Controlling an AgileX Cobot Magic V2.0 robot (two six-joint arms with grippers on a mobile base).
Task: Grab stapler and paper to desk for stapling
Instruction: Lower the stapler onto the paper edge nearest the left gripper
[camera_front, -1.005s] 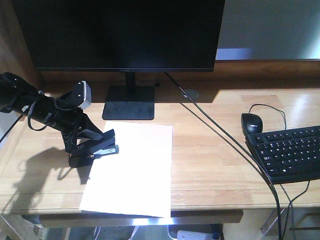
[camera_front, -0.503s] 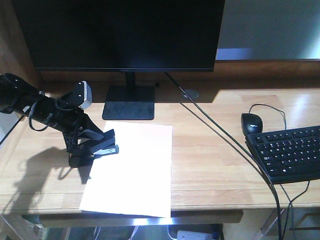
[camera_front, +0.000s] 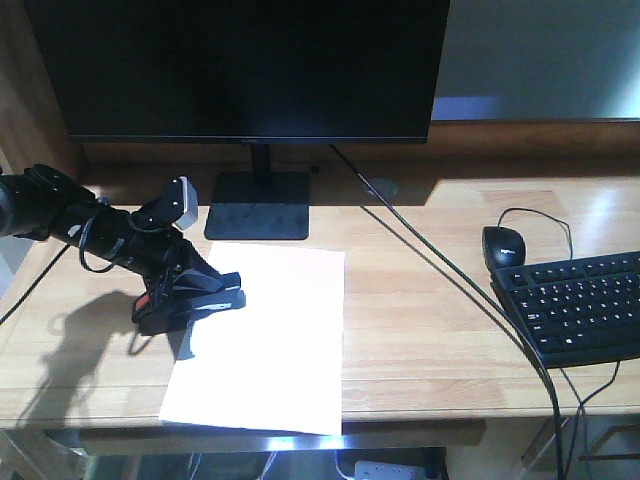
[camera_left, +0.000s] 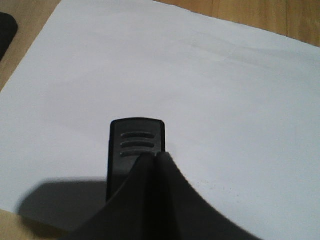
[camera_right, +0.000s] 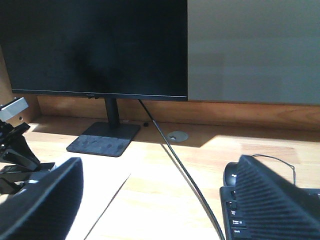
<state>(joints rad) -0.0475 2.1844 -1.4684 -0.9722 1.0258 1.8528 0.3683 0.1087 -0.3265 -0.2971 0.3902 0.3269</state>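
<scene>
Left gripper (camera_front: 205, 292) is what I'm watching first — its closed jaws are pressing down on the stapler (camera_front: 190, 300), which sits low at the left edge of the paper (camera_front: 265, 335), its front end reaching over the sheet. From the left wrist view I see the two dark fingers (camera_left: 150, 200) pressed together over the black ribbed end of the stapler, with the white sheet filling nearly everything beyond it. An orange-red patch shows on the stapler's near side in the front view. The paper lies flat on the tabletop (camera_front: 420, 330), its far edge just in front of the monitor stand (camera_front: 258, 204) and its near edge at the tabletop's front lip. On my right side, the right gripper (camera_right: 155, 200) hangs spread wide with nothing between its fingers — it looks toward the monitor (camera_right: 95, 47), above the right part of the tabletop. A black mouse (camera_front: 503, 245) and keyboard (camera_front: 585, 305) sit at the right, well apart from the sheet, and a dark cable (camera_front: 450, 270) runs diagonally across the wood between them and the paper
</scene>
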